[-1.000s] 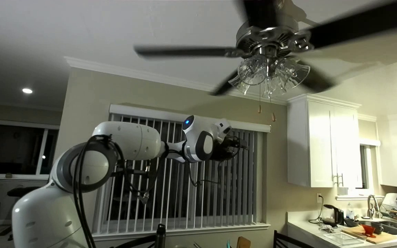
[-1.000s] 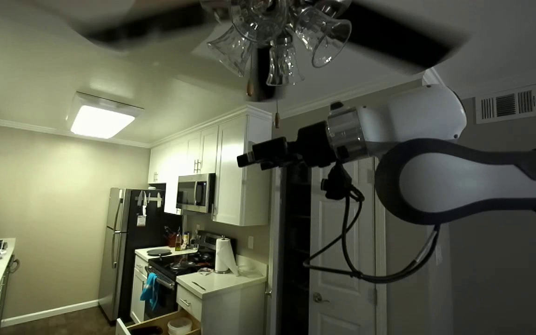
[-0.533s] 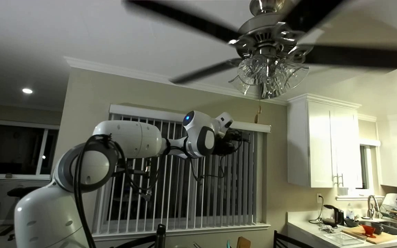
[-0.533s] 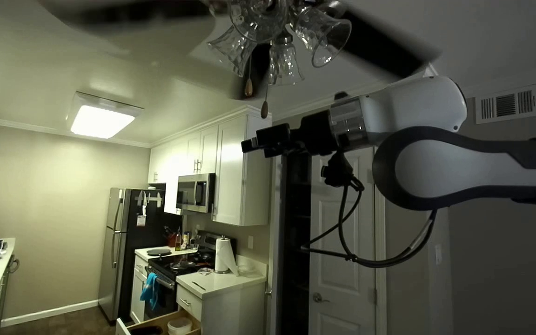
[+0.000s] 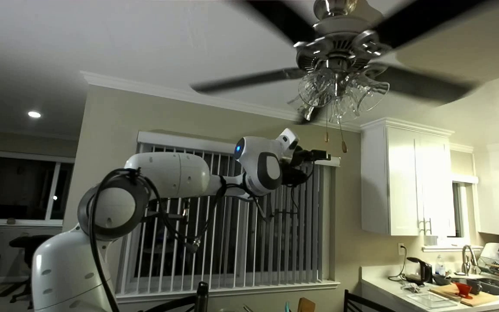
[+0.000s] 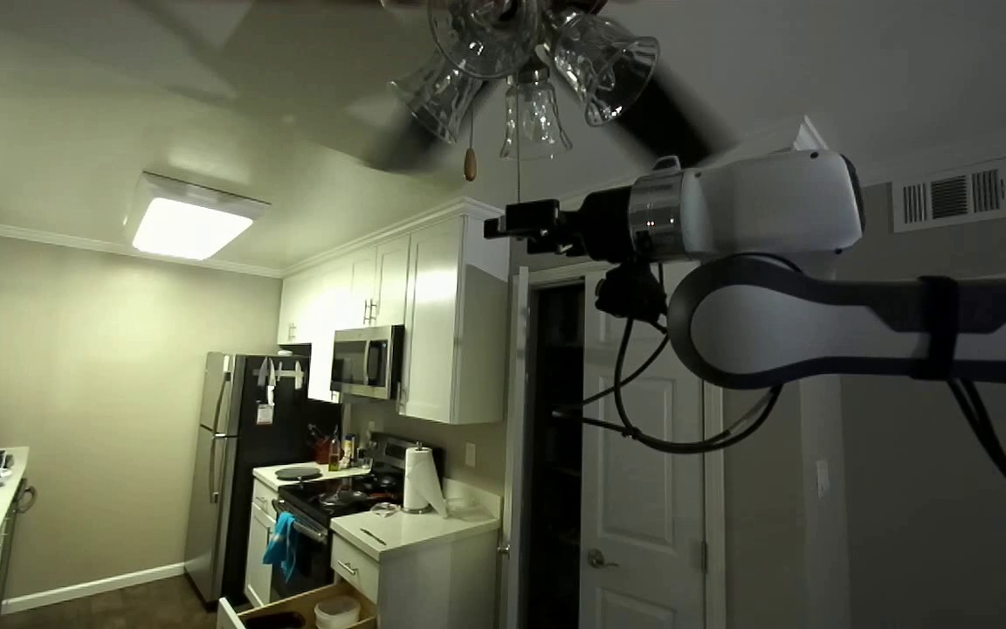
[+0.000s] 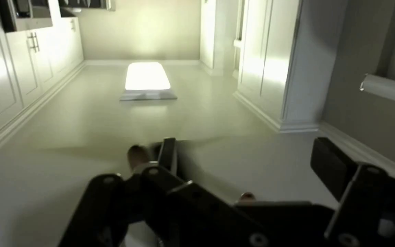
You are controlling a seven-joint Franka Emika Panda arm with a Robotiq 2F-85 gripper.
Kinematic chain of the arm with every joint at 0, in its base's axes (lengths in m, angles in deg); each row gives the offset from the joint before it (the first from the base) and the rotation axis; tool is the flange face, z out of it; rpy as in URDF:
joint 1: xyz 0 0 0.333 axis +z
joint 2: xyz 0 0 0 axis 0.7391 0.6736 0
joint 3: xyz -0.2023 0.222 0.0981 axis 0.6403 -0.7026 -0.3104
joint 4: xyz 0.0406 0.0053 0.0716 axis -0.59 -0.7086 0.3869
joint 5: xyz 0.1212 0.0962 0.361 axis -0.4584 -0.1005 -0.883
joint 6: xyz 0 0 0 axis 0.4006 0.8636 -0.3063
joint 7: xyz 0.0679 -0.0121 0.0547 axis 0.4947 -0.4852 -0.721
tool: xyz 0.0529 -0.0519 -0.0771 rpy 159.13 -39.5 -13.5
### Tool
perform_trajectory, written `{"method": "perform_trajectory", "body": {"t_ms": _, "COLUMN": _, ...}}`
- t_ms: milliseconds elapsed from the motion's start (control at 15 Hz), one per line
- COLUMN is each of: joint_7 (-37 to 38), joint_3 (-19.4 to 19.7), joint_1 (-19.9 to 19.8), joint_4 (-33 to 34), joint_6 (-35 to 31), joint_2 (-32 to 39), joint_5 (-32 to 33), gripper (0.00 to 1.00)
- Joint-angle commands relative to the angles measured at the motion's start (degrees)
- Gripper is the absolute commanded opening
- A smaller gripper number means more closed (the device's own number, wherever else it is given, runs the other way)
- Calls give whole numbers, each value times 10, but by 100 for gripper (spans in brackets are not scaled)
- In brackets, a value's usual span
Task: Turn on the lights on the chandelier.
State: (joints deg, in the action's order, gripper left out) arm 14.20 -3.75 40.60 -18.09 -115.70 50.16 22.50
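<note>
Glass lamps (image 5: 341, 99) hung unlit, upper right in an exterior view; the gripper (image 7: 250, 161) stood spread, and its nudge might swing a pull chain (image 5: 344, 146) away.

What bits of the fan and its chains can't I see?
Fan: cut off by the top edge in both exterior views.
Blades: blurred there.
One pull chain: lower end behind the gripper in an exterior view.
One knob: partly behind the gripper in the wrist view.
</note>
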Motion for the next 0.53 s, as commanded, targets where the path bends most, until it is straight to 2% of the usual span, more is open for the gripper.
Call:
{"method": "perform_trajectory", "body": {"t_ms": 0, "joint_7": 67, "joint_3": -89, "joint_1": -152, "joint_4": 38, "joint_6": -55, "joint_2": 7, "joint_5": 44, "gripper": 100}}
{"method": "perform_trajectory", "body": {"t_ms": 133, "joint_7": 75, "joint_3": -136, "joint_1": -216, "joint_4": 51, "joint_6": -67, "joint_2": 5, "joint_5": 43, "gripper": 100}}
{"method": "perform_trajectory", "body": {"t_ms": 467, "joint_7": 67, "joint_3": -221, "joint_1": -292, "joint_4": 83, "joint_6": -52, "joint_2": 5, "joint_5": 30, "gripper": 100}}
